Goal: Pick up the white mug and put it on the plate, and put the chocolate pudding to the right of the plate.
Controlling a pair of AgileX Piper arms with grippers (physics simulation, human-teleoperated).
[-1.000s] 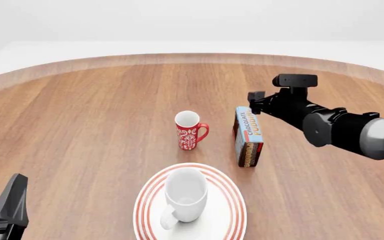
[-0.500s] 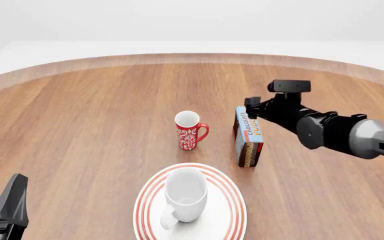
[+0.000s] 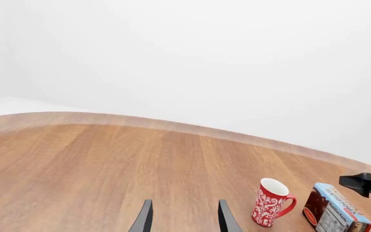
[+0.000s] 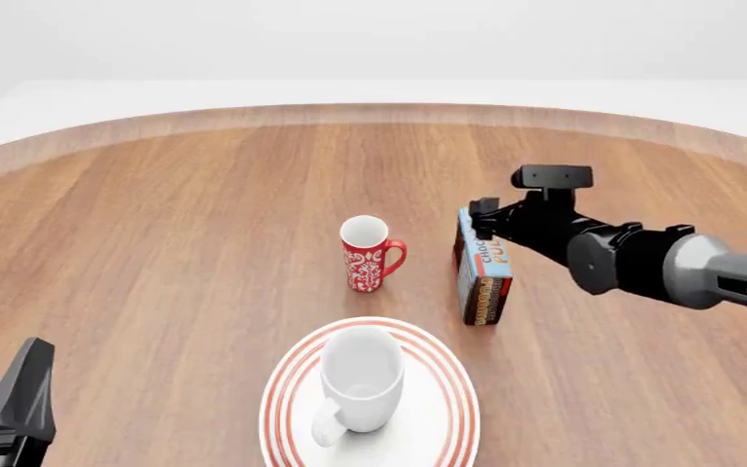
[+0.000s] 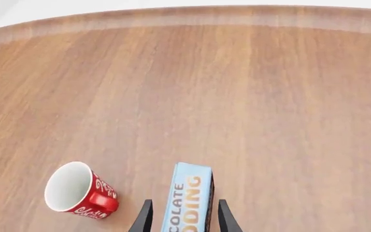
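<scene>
On the round wooden tabletop [image 4: 153, 243] stand two mugs, the white mug [image 4: 359, 387] on the one plate [image 4: 445, 389] at the near edge and a red mug [image 4: 369, 253], plus one chocolate pudding [image 4: 482, 268] straddled by the released right gripper [image 5: 181, 220], the left gripper [image 3: 181, 217] likewise released, white walls behind.

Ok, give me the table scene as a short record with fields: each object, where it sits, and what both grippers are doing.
white mug: glossy, upright on the plate
plate: round, white, red rings, near table edge
chocolate pudding: light blue box, standing beyond the plate's right side
red mug: floral pattern, left of the box
right gripper: open, fingers either side of the box top
left gripper: open, empty, away from objects
</scene>
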